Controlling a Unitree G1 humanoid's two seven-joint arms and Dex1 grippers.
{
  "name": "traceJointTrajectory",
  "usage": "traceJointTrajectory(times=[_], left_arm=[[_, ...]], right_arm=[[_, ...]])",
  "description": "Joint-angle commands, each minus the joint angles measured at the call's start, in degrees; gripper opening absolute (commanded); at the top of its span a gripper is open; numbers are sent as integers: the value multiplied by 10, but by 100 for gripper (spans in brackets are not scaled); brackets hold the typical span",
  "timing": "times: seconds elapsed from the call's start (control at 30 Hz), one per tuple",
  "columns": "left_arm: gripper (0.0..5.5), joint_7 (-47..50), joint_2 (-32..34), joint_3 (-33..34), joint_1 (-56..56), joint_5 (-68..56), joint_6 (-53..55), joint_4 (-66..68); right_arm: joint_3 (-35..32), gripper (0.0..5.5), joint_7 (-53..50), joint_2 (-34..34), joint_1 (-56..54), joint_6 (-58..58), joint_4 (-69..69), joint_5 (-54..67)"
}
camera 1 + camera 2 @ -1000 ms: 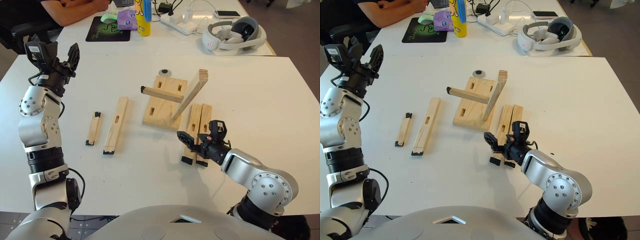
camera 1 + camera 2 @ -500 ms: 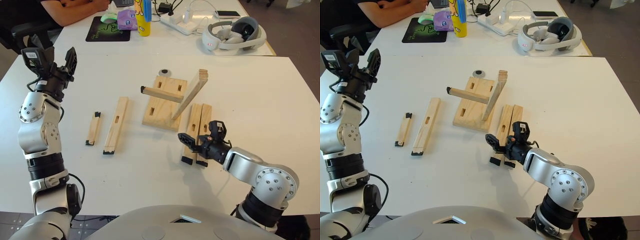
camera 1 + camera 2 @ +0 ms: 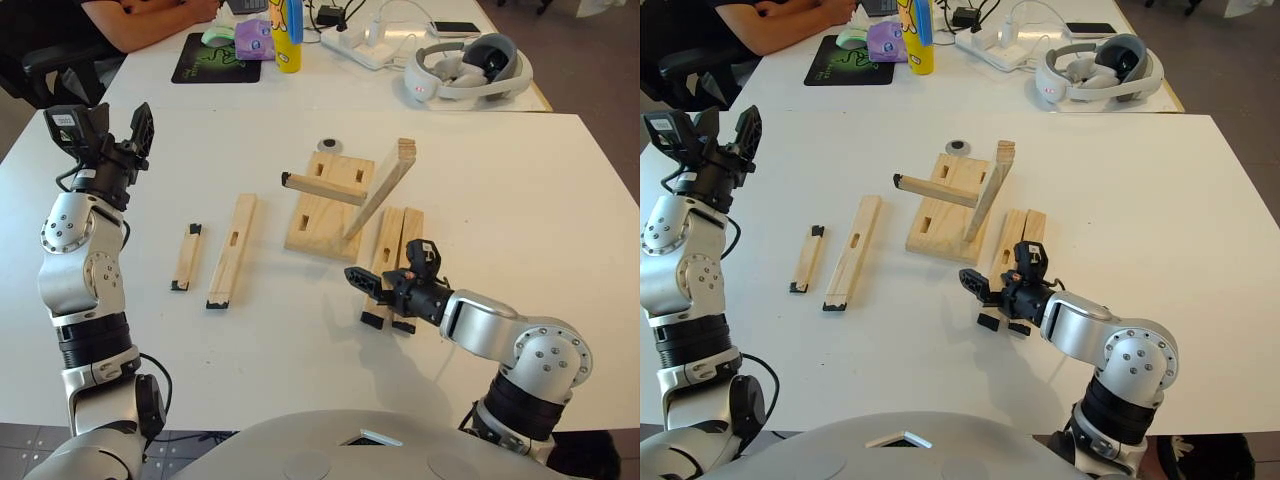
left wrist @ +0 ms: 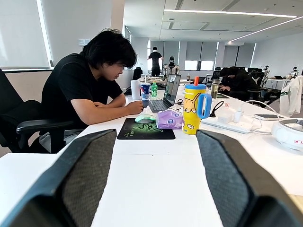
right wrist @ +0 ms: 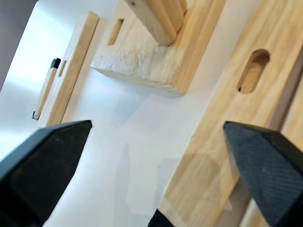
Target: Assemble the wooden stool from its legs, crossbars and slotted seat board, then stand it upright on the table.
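While slotted legs [image 3: 392,228] lie paired on surface [image 3: 500,180] just beside seat board [image 3: 312,222], right gripper [image 3: 388,263] hovers over near ends, jaws apart. Left gripper [image 3: 108,122] raised, jaws apart. Wood likely light, stiff; grip mid-length, across narrow sides.

Seat board [image 3: 310,230] centre; leg pair [image 3: 398,235] right; leg [image 3: 232,250], crossbar [image 3: 187,257] left.

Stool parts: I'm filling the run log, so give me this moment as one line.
seat board: flat, one leg with crossbar slotted in | right gripper: open over two loose legs | left gripper: open, raised, empty
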Motion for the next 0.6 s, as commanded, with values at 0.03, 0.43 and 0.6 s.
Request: traceJointTrajectory(times=[0.03,0.43,0.6], left_arm=[[312,8,-4,4,14,1,3,-16],[312,26,-16,13,34,0,-2,-34],[312,25,-14,12,28,1,-2,-27]], right_arm=[[0,519,-25,-43,-14,6,27,33],[33,519,-72,-115,-41,1,82,125],[80,519,-145,-139,-46,-40,109,196]])
